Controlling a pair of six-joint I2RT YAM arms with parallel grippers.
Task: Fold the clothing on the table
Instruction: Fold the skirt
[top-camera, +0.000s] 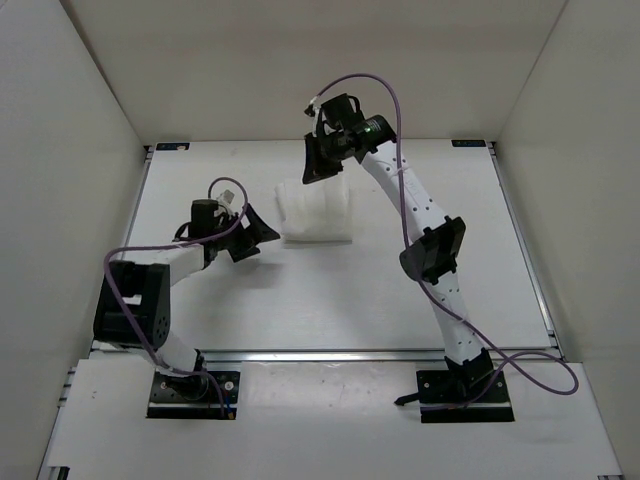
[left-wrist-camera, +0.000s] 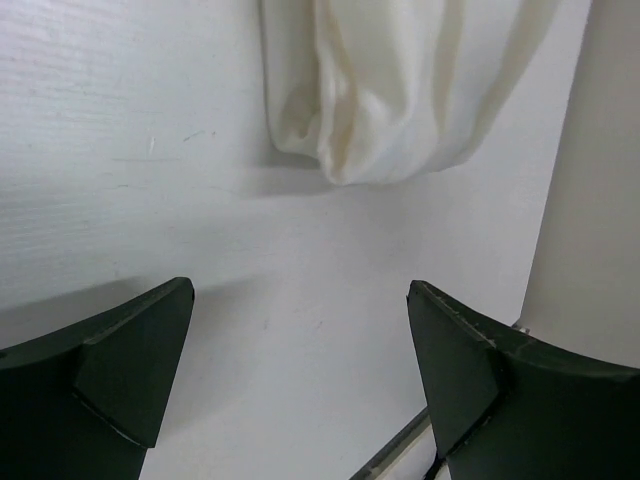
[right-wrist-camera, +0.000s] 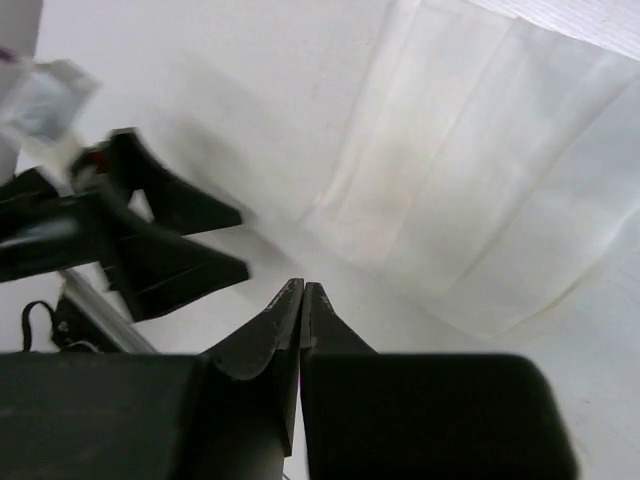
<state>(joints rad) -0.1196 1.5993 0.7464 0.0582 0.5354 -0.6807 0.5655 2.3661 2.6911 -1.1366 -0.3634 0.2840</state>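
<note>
Left gripper (top-camera: 247, 232): jaws spread wide, nothing between them, low over the table (top-camera: 300, 300). In its wrist view the two dark fingers (left-wrist-camera: 130, 370) frame bare tabletop only. The clothing (top-camera: 315, 212) lies ahead of the open jaws, to the gripper's right and slightly farther out. It is just beside the gripper, not touching.

The clothing sits mid-table, a little toward the far side. It is already a compact folded stack, roughly square from above, so there is no strong long axis. The fold creases run near-to-far. The left edge looks bunched and rounded in the left wrist view, flat and layered in the right wrist view.

Right gripper (top-camera: 322, 162): jaws pressed together, gripping nothing. It sits over the far-left corner of the clothing and looks raised above it, though the height is hard to tell from above. Its wrist view shows the closed tips (right-wrist-camera: 300, 300) pointing at bare table beside the stack's near-left edge, clear of the fabric.

Key relation: neither gripper holds the fabric. The left one is nearer at table level, open and facing the left edge, so it seems better placed for any further grab. Judging by the tidy stack, the folding looks mostly done.

Count: one piece of clothing, two grippers, one table.
</note>
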